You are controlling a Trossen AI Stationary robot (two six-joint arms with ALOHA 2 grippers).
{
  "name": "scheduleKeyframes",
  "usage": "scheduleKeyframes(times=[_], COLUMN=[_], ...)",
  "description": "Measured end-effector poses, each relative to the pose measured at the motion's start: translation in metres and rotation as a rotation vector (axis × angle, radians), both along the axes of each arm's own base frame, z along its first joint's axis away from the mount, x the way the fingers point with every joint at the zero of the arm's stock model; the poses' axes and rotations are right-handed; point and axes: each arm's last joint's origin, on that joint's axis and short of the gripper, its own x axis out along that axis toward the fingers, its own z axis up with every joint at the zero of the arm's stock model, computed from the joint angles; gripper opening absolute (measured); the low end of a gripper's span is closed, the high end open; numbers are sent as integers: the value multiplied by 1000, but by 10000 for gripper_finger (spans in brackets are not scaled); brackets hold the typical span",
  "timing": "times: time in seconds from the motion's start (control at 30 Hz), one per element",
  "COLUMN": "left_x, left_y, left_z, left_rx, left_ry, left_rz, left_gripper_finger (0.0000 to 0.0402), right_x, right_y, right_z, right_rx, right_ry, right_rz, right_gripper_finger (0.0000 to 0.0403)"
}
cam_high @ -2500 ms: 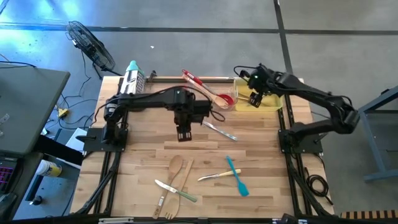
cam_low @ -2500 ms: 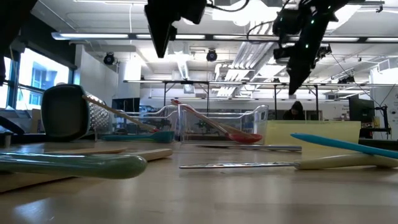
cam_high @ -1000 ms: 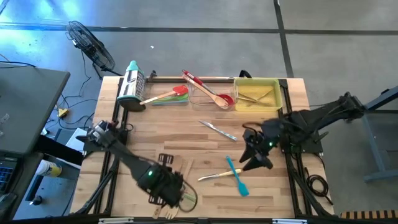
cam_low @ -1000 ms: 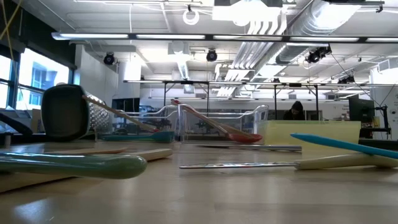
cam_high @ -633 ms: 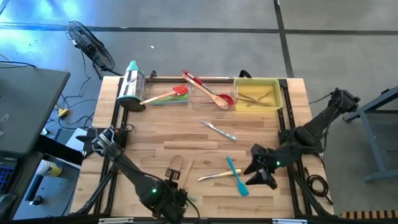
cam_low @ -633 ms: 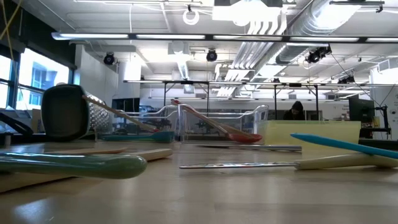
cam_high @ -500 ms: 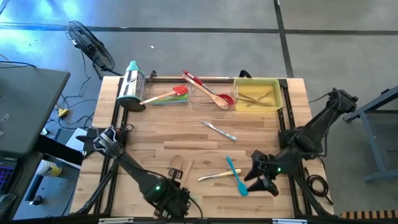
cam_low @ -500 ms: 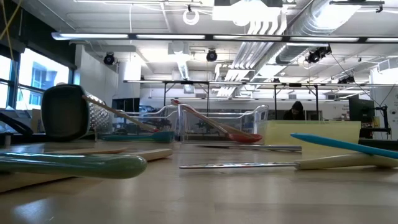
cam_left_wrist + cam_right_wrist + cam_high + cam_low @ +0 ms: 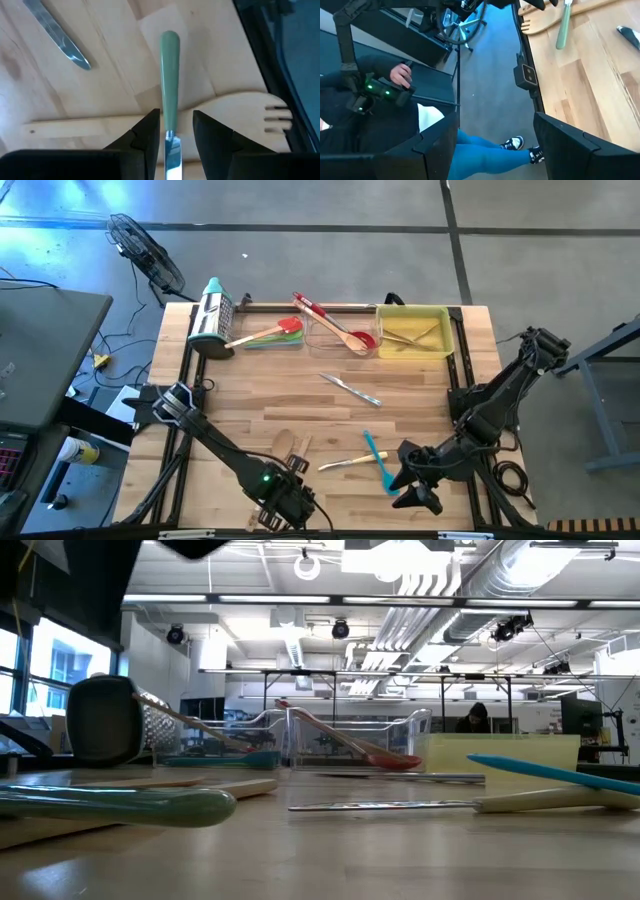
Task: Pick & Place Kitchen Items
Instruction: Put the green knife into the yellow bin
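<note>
Left tool [image 9: 171, 137] sits low at the bench's [image 9: 300, 400] near edge, fingers apart, hovering above a green-handled knife [image 9: 169, 85] without clamping it. That knife lies across a wooden fork [image 9: 240, 112]; a second knife [image 9: 57, 35] is just beside them, and a wooden spoon [image 9: 283, 445] pokes out past the arm in the high view.

At the far edge: grater [image 9: 210, 315] on the left, with a red spatula [image 9: 270, 333] and a green one [image 9: 262, 343] beside it in a clear tray [image 9: 338, 338], then another clear tray holding a red-tipped wooden spoon [image 9: 335, 325], then a yellow tray [image 9: 412, 332] with pale wooden utensils [image 9: 410, 332] in it.

Mid-bench: a loose metal knife [image 9: 350, 389]. Nearer the front, a blue spatula [image 9: 378, 460] crosses a pale-handled knife [image 9: 340, 463].

Right tool [image 9: 412, 485] is at the front right, just beside the blue spatula's blade end, fingers spread wide and holding nothing. Its wrist camera looks over the bench edge to the floor, where a person [image 9: 375, 115] in dark top and blue trousers sits holding a controller.
</note>
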Motion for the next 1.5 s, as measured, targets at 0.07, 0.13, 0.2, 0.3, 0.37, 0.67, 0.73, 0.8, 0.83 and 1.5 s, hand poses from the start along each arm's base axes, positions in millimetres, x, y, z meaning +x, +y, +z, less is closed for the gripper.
scheduleKeyframes(times=[0.07,0.13,0.2,0.3,0.37,0.67,0.73,0.8,0.83,1.5], left_x=[0,-1,-2,-1,0,8,8,11,11,14], left_y=[0,1,1,0,-1,1,1,2,3,9], left_z=[-9,-16,-22,-31,-32,-54,-61,-66,-66,-79], left_rx=[-12,-6,-12,-44,-53,-29,-17,-16,-15,7], left_ry=[-4,7,10,-6,-17,-9,10,18,23,73], left_rz=[24,31,30,24,24,50,54,66,66,1], left_gripper_finger=[111,111,111,111,111,111,111,111,111,51], right_x=[0,1,1,2,3,4,4,4,4,4], right_y=[0,0,1,1,2,3,3,3,3,3], right_z=[0,1,3,6,7,11,11,11,11,11], right_rx=[8,13,26,52,63,91,91,91,91,63], right_ry=[1,-7,-23,-48,-59,-86,-86,-86,-86,-105], right_rz=[-8,-18,-23,-24,-25,-25,-25,-25,-25,-14], right_gripper_finger=[252,252,252,252,252,252,252,252,252,252])
